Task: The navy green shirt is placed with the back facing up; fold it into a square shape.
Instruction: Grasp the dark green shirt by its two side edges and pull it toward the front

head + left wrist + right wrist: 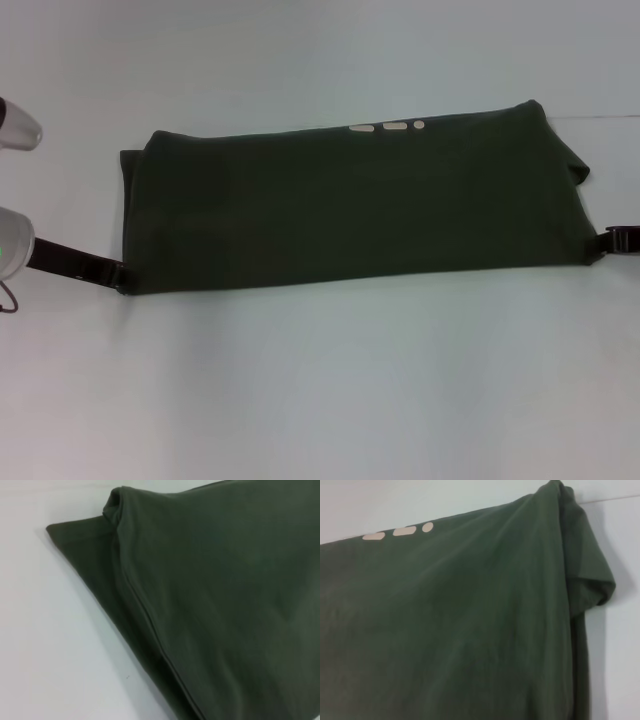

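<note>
on table [320, 400], shirt [350, 210] folded lengthwise

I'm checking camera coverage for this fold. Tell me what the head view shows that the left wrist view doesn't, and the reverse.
Only the head view shows the whole navy green shirt as a long folded band, the cream marks at its far edge, a sleeve poking out on the robot's right, and both arms: the left hand and right hand at the near corners. Only the left wrist view shows a seam line and the layered corner close up. Both show the shirt lying on the white table.
</note>
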Robot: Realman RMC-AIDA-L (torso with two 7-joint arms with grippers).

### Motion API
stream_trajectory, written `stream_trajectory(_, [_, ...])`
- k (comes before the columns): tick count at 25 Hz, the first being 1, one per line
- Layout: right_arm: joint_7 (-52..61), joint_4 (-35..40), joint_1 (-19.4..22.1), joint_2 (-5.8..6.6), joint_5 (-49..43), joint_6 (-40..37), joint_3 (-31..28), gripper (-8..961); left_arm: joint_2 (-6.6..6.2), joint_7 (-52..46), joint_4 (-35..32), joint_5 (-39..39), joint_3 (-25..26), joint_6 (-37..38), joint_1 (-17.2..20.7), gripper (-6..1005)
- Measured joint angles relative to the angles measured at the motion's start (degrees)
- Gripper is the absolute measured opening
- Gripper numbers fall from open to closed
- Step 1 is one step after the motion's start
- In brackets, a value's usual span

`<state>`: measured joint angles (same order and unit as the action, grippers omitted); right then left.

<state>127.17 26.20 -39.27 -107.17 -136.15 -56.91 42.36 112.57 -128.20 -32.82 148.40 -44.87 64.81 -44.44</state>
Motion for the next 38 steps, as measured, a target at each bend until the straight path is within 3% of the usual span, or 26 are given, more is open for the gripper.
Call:
stream_trajectory(9, [-0.07,0.86,0.42,1.08,0.21,-4.57,-0.09,47,-0.71,0.55,-2.19,-0.06,0.35,4.14,1.12,39])
stream_trajectory(22, [-1.45,3.6,2.84,1.58,0.25,-12.59,-0.7,56,-2.06,1.77,-2.47,0.17,0.13,9.2,1.07,38])
stream_trajectory(38, [-3.82,3.6,5.57,1.25,0.36,-17.23,-1.59,66,-2.53,3.01,-4.53,2.69,0.5,15.88,1.7,37])
